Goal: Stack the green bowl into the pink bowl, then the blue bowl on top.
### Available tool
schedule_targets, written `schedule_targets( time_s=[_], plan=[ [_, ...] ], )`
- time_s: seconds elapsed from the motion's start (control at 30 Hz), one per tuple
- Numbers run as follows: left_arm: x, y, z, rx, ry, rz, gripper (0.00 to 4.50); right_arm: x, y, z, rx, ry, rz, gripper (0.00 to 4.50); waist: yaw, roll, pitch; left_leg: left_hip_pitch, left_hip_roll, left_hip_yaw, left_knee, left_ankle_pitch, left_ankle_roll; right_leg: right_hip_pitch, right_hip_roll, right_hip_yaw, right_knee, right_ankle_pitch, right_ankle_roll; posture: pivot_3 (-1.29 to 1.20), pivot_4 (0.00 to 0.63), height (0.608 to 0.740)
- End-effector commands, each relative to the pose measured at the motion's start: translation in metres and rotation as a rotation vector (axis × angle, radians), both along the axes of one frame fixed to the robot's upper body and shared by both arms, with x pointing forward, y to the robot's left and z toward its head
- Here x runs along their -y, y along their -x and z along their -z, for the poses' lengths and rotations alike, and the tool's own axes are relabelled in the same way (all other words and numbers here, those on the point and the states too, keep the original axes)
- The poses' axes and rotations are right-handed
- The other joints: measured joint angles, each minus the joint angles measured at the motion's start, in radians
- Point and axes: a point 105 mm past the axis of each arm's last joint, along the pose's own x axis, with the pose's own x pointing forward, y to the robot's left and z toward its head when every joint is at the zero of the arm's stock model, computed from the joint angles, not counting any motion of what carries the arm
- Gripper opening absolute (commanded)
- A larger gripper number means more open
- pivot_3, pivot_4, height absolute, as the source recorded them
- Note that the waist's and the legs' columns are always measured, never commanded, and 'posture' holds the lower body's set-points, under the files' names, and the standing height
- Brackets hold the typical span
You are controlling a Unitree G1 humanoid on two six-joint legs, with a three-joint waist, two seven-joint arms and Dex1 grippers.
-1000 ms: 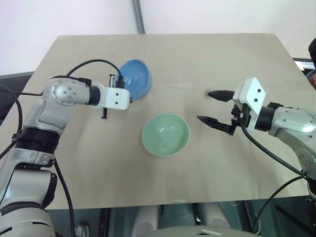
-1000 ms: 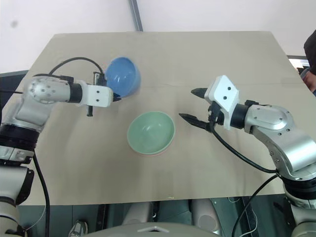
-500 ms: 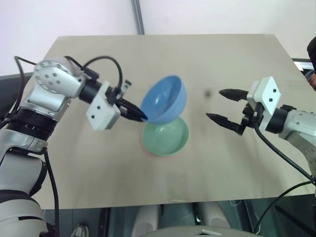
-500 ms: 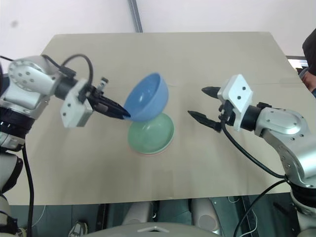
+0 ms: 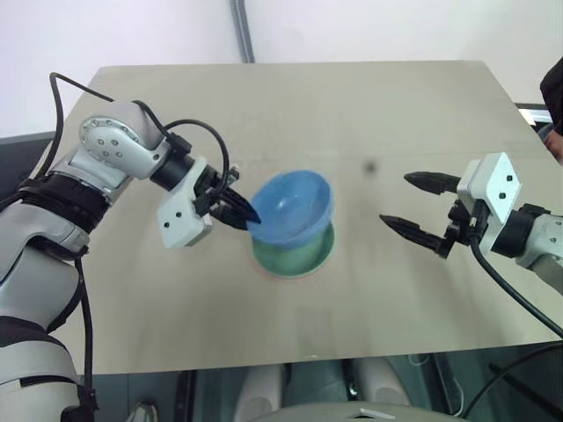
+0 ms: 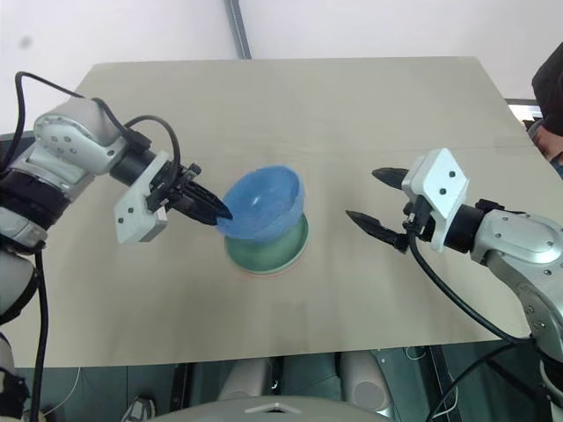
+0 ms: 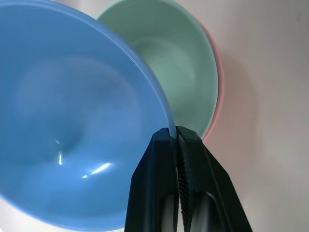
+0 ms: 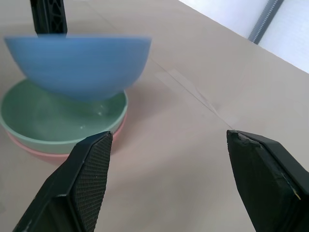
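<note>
A: Moved since a second ago: blue bowl (image 5: 291, 206) carried from far-left part of the table (image 5: 396, 114) to right over the stack, now tilted, underside still up at about the green bowl's rim. Right gripper (image 5: 421, 205) drifted outward, nothing else.

B: Stack status?

A: Green bowl already nested in pink bowl (image 7: 216, 94); only a thin pink rim showing beneath. First step done.

B: Blue seated?

A: Not yet. Rim still canted, near side riding high, looks part-way down rather than settled. Can't confirm contact with green from these views.

B: Left gripper (image 7: 175, 137)?

A: Fingers (image 7: 155, 159) pinched close on blue rim at its left edge, rim still between them. Looks like hold not yet released.

B: Right one?

A: Spread wide, holding nothing, hovering well off to the right of the stack.

B: Remaining?

A: Let go, level blue into green. Then done.
</note>
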Motion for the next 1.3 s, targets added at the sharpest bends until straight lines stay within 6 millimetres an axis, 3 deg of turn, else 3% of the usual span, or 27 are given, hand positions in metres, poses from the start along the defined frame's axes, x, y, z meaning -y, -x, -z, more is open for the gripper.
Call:
schedule_targets(
  time_s=[0.03, 0.07, 0.2, 0.33, 0.4, 0.47, 0.63, 0.7, 0.83, 1.03, 1.2, 1.3],
  plan=[
    [-0.001, -0.002, -0.009, 0.028, 0.023, 0.004, 1.78, -0.001, 0.005, -0.009, 0.047, 0.001, -0.003, 4.12, -0.003, 0.000, 0.000, 0.000, 0.000, 0.000, 0.000, 0.000, 0.000, 0.000, 0.000, 0.000, 0.000, 0.000, 0.000, 0.00, 0.150, 0.740],
    [-0.001, -0.002, -0.011, 0.026, 0.031, -0.003, 2.01, -0.001, 0.006, -0.009, 0.046, 0.001, -0.004, 4.12, -0.004, 0.000, 0.000, 0.000, 0.000, 0.000, 0.000, 0.000, 0.000, 0.000, 0.000, 0.000, 0.000, 0.000, 0.000, 0.00, 0.150, 0.740],
    [-0.002, -0.008, -0.030, -0.081, 0.207, -0.156, 2.01, -0.002, 0.004, -0.006, 0.044, 0.004, -0.002, 4.12, -0.005, 0.000, 0.000, 0.000, 0.000, 0.000, 0.000, 0.000, 0.000, 0.000, 0.000, 0.000, 0.000, 0.000, 0.000, 0.00, 0.150, 0.740],
    [-0.008, -0.019, -0.058, -0.269, 0.527, -0.496, 2.01, -0.002, 0.005, -0.003, 0.032, 0.007, -0.012, 4.12, -0.009, 0.000, 0.000, 0.000, 0.001, -0.002, 0.001, 0.000, 0.000, 0.000, 0.000, 0.000, 0.001, 0.000, 0.000, 0.00, 0.150, 0.740],
    [-0.011, -0.019, -0.061, -0.329, 0.612, -0.617, 2.01, -0.001, 0.005, -0.003, 0.029, 0.005, -0.015, 4.12, -0.014, 0.000, 0.000, 0.000, 0.001, -0.005, 0.000, 0.000, 0.000, 0.000, 0.001, 0.001, 0.001, 0.000, 0.000, 0.00, 0.150, 0.740],
    [-0.015, -0.016, -0.057, -0.395, 0.676, -0.734, 2.01, -0.001, 0.005, -0.003, 0.029, -0.005, -0.025, 4.12, -0.014, 0.000, 0.000, 0.001, 0.001, -0.006, 0.000, 0.000, 0.000, 0.000, 0.001, 0.001, 0.001, 0.000, 0.000, 0.00, 0.150, 0.740],
    [-0.021, 0.005, -0.023, -0.643, 0.893, -1.037, 2.01, 0.003, 0.007, 0.001, 0.031, -0.032, -0.072, 4.12, -0.007, 0.001, 0.000, 0.003, 0.004, -0.004, -0.001, 0.000, 0.000, 0.000, 0.000, 0.003, 0.002, 0.000, 0.000, 0.00, 0.150, 0.740],
    [-0.020, 0.015, -0.016, -0.576, 0.909, -1.021, 2.01, 0.004, 0.010, 0.004, 0.007, -0.048, -0.094, 4.12, 0.001, 0.000, 0.001, 0.003, 0.004, -0.004, 0.000, 0.000, 0.001, 0.000, 0.000, 0.003, 0.003, 0.000, 0.000, 0.00, 0.150, 0.740],
    [-0.039, 0.045, 0.005, -0.905, 0.998, -1.106, 2.01, 0.018, 0.018, 0.015, -0.029, -0.034, -0.065, 4.12, 0.023, 0.001, 0.001, 0.004, 0.004, 0.000, 0.000, 0.000, 0.001, 0.001, -0.001, 0.003, 0.005, 0.000, 0.000, 0.00, 0.150, 0.740],
    [-0.090, 0.076, 0.033, -0.865, 1.026, -1.266, 2.01, 0.051, 0.035, 0.026, -0.039, -0.037, 0.011, 4.12, 0.025, 0.001, 0.000, 0.005, 0.003, 0.004, -0.003, -0.001, 0.001, 0.002, 0.000, 0.003, 0.000, 0.000, 0.000, 0.00, 0.150, 0.740],
    [-0.102, 0.090, 0.035, -0.831, 1.036, -1.257, 2.01, 0.068, 0.048, 0.033, -0.064, -0.001, 0.016, 4.12, 0.030, 0.000, 0.000, 0.009, 0.003, 0.003, -0.003, -0.001, 0.001, 0.008, 0.000, 0.002, -0.002, 0.000, 0.000, 0.00, 0.150, 0.740],
    [-0.104, 0.088, 0.033, -0.796, 1.044, -1.236, 2.01, 0.074, 0.051, 0.034, -0.077, 0.004, 0.024, 4.12, 0.029, 0.000, 0.000, 0.018, 0.003, 0.004, -0.005, -0.001, 0.001, 0.016, -0.001, 0.003, -0.005, 0.000, 0.000, 0.00, 0.150, 0.740]
  ],
)
